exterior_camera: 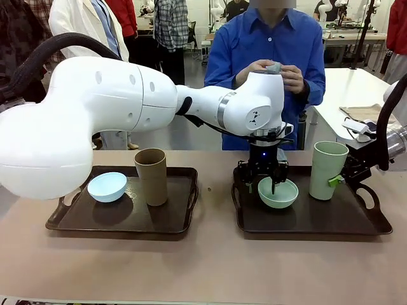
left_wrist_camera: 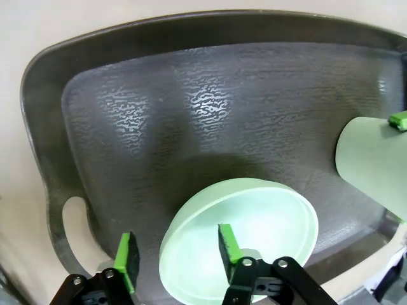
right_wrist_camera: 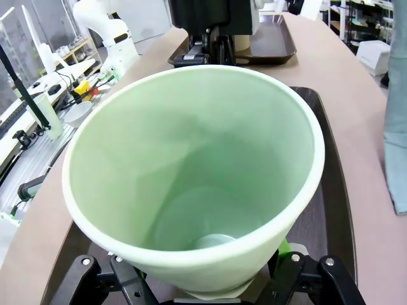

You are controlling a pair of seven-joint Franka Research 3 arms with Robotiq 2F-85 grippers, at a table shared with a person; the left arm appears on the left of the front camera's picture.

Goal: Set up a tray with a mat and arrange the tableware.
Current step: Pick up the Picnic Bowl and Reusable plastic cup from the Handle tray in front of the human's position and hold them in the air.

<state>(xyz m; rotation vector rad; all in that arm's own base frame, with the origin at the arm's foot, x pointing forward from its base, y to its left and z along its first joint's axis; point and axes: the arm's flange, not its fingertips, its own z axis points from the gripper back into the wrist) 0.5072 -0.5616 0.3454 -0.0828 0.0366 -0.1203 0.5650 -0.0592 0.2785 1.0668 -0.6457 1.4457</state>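
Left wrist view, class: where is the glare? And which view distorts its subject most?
Left wrist view: glare patches on the textured tray, soft shadow beside the pale green bowl; right wrist view: wide lens balloons the pale green tumbler.

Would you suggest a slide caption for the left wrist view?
Left gripper astride the rim of the pale green bowl on a dark tray.

A pale tan, matte worktop (exterior_camera: 203,267) spans the foreground. At the worktop's far edge stands a person in a bright blue button-up shirt (exterior_camera: 267,47). Beyond the worktop's far right corner is a white table (exterior_camera: 356,86) with a tan mat on it. Behind the worktop's far left stand more people, one in a white coat (exterior_camera: 75,25) and one in a plaid shirt (exterior_camera: 170,22).
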